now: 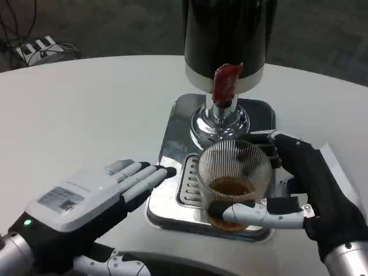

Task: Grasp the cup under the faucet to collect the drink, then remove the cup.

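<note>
Head view of a white table [86, 109] bearing one drink dispenser [225, 34], with one cup [234, 175] and two robot hands above it. The dispenser has a dark cylindrical body with a pale band at its base, a single red tap lever [226, 82], and a chrome faucet [220, 123] below the lever. It stands on one shiny metal drip tray [172, 144] with a slotted grille [188, 185] on the near left part.

The cup is one clear, ribbed glass tumbler, upright above the tray, directly on the near side of the faucet. A shallow layer of brown liquid lies at its bottom; the upper walls are transparent.

The right hand [299, 190], dark-backed with pale fingers, wraps the cup from the right: one finger crosses the near side of the base, others curve round the far right wall, so the cup is held.

The left hand [95, 198] is held flat in the air to the left of the tray, fingers extended and slightly apart, holding nothing; its fingertips [164, 171] reach just beside the tray's left edge.

One tangle of cables [40, 49] lies at the far left, beyond the table.
</note>
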Robot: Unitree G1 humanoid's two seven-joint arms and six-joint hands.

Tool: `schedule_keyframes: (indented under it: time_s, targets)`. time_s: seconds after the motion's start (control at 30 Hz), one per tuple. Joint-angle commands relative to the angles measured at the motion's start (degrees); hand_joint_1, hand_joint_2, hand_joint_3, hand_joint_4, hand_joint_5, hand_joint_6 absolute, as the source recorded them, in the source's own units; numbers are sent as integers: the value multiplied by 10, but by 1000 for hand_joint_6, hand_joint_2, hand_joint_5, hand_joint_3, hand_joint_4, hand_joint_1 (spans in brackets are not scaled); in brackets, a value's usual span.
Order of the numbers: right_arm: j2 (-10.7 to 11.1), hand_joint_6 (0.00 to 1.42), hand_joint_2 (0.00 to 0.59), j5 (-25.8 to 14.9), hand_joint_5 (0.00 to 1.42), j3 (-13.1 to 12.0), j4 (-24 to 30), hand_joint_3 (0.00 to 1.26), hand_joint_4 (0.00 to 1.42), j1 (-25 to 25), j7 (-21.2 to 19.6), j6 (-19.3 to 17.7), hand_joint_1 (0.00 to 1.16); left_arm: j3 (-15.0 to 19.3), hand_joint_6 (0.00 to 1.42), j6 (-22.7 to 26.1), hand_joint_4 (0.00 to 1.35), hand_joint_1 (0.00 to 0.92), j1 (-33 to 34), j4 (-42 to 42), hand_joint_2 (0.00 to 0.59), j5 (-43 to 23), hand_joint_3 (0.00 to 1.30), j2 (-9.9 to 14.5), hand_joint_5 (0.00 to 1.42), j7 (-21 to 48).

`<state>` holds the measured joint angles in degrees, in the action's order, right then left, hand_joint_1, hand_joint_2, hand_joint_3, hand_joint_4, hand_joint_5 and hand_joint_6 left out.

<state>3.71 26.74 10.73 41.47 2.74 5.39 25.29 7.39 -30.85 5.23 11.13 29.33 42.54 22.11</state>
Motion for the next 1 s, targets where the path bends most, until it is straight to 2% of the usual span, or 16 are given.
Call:
schedule_keyframes:
  time_s: [0.03, 0.37, 0.53, 0.87, 1.0]
  targets:
    - [-3, 1424, 123, -1, 1208, 8, 31, 950, 1085, 10, 7, 0, 984, -8, 0, -1, 0, 0, -4, 18, 96, -19, 0, 19, 0, 14]
    - [-8, 1424, 122, 16, 1221, 42, 63, 957, 1096, -12, 12, 10, 980, 18, 0, -4, 0, 0, -51, 58, 96, -38, 0, 35, 0, 11]
    - [-8, 1424, 122, 15, 1221, 54, 85, 960, 1098, -44, 17, 11, 980, 39, 0, -8, 0, 0, -95, 76, 97, -42, 0, 27, 0, 1]
    - [10, 1424, 122, 9, 1221, 63, 141, 961, 1098, -118, 47, 16, 980, 78, 0, -43, 0, 0, -195, 118, 105, -52, 0, 7, 0, -12]
    - [17, 1424, 122, 6, 1221, 56, 156, 961, 1098, -131, 60, 19, 980, 90, 0, -61, 0, 0, -218, 128, 105, -58, 0, -2, 0, -19]
